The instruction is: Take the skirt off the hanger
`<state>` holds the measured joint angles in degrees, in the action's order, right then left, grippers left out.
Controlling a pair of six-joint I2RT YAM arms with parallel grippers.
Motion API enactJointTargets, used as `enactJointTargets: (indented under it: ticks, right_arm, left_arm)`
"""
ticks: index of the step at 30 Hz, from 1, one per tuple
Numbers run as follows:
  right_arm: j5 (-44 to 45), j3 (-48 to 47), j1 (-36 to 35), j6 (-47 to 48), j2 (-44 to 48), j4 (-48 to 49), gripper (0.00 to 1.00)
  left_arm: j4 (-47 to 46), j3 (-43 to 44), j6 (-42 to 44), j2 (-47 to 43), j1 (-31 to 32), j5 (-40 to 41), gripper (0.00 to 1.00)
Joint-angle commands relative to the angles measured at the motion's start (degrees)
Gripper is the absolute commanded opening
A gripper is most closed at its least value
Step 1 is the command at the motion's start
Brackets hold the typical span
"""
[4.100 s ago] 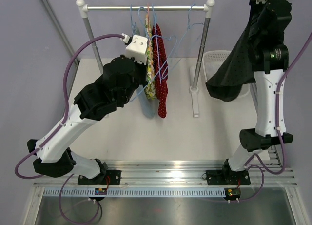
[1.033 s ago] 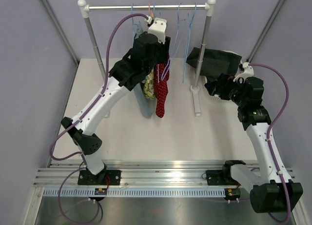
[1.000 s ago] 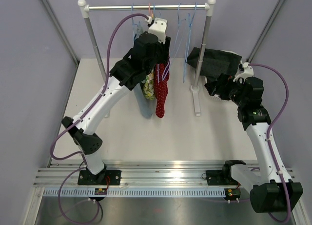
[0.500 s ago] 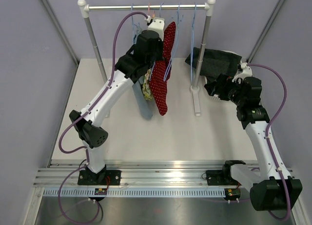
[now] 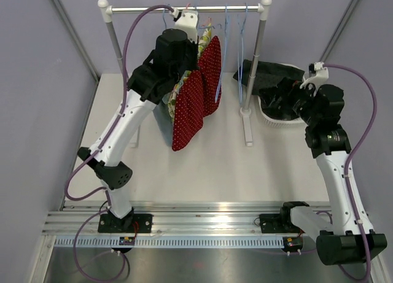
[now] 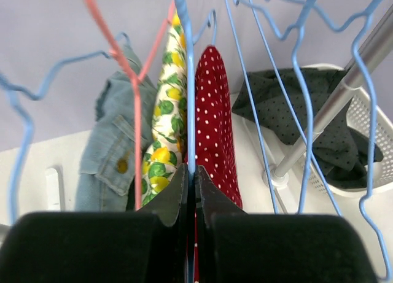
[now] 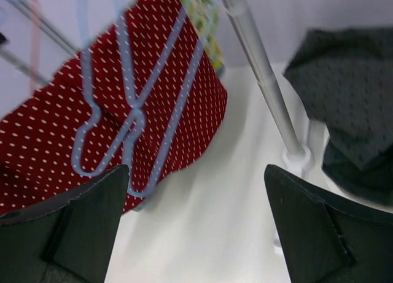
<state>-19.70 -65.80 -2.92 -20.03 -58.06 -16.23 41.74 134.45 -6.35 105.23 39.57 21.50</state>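
The red white-dotted skirt (image 5: 190, 105) hangs tilted on a blue wire hanger (image 6: 187, 80) below the rail, swung out toward the left front. My left gripper (image 6: 191, 172) is shut on that hanger's wire just above the skirt (image 6: 215, 123); in the top view it sits high by the rail (image 5: 198, 38). My right gripper (image 7: 196, 169) is open with nothing between its fingers, over the table right of the rack post, by the basket (image 5: 277, 96). From there the skirt (image 7: 110, 111) and its blue hanger (image 7: 132, 120) show to the left.
A rail (image 5: 184, 9) on two posts carries empty blue hangers (image 5: 236, 43), a pink hanger (image 6: 116, 56), a denim garment (image 6: 113, 154) and a lemon-print garment (image 6: 163, 129). A white basket (image 5: 279, 120) at the right holds a dark dotted garment (image 5: 270, 69).
My left gripper has closed on the blue hanger and moved it sideways; the red skirt has swung to the left. The right arm has moved well to the front and left.
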Motion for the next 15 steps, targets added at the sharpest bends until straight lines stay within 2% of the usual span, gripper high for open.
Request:
enactJointTargets:
  ticks: [1,4,8,9,12,15]
  right_arm:
    - [-2.1,-9.9,-2.3,-0.1,-0.7,2.7,0.99]
    - [-0.3,-18.4,-7.5,2.4,-4.3,-1.2,0.99]
    - [2.9,-28.8,-17.6,6.1,-10.1,-6.9,0.99]
    - [5.3,-32.4,-22.3,7.4,-12.7,-8.5,0.99]
    - [11.0,-38.0,-30.5,10.0,-17.6,-10.5,0.99]
    - [15.3,-41.0,-35.1,11.6,-22.0,-11.5,0.99]
  left_arm:
    - [-2.8,3.6,1.6,-7.6,0.5,1.7,0.00]
    - [-2.0,3.6,1.8,-9.4,0.7,2.1,0.00]
    - [-1.7,3.4,1.3,-11.9,1.4,2.6,0.00]
    - [-1.7,3.4,1.0,-12.7,1.6,2.4,0.00]
    - [-1.4,3.8,0.1,-13.7,1.6,1.9,0.00]
    - [-0.8,3.6,-1.0,-15.0,2.0,1.4,0.00]
